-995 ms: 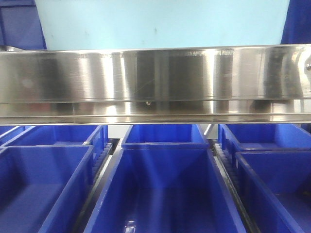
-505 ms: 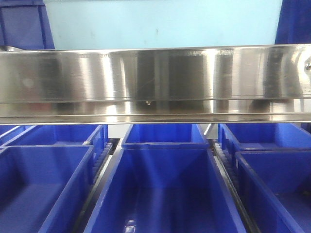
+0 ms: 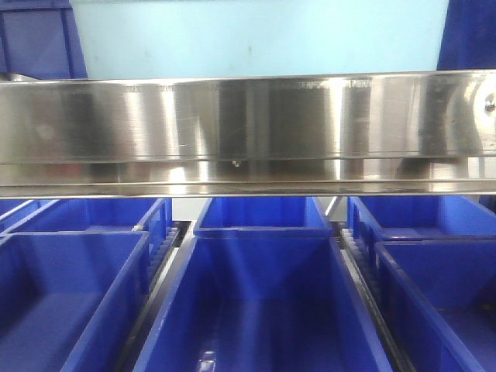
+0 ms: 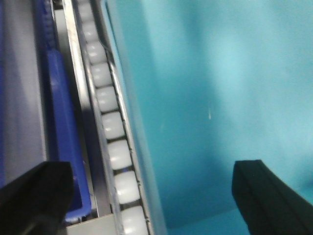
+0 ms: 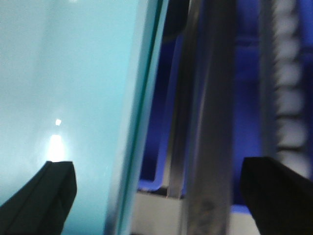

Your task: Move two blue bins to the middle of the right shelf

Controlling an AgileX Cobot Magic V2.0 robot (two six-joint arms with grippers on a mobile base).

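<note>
Well, from the exterior front-facing view I see a brushed stainless-steel shelf beam (image 3: 248,132) running across the middle. Below it, open blue plastic bins sit in rows on the lower shelf: a long centre bin (image 3: 263,310), a left bin (image 3: 62,302) and a right bin (image 3: 442,302), with more behind them. Neither arm shows here.

On the left wrist-mounted view, my left gripper (image 4: 151,205) is spread wide and I see nothing clamped in it. Its black fingertips (image 4: 34,196) sit at the lower corners of the frame. Between them run a track of white plastic rollers (image 4: 110,132) and a flat turquoise panel (image 4: 210,98). A blue bin rim (image 4: 63,122) lies along the left edge of that track, just inside the left fingertip, not between the jaws.

The right wrist-mounted view is blurred. My right gripper (image 5: 156,200) is equally wide and empty. A grey metal rail (image 5: 210,122) runs between the jaws, with a blue bin wall (image 5: 244,98) beside it, nearer the right-hand fingertip.

I judge I'm setting the light-blue bin onto the shelf behind the steel beam. I'd then draw both arms away, leaving the light-blue bin on the shelf.
</note>
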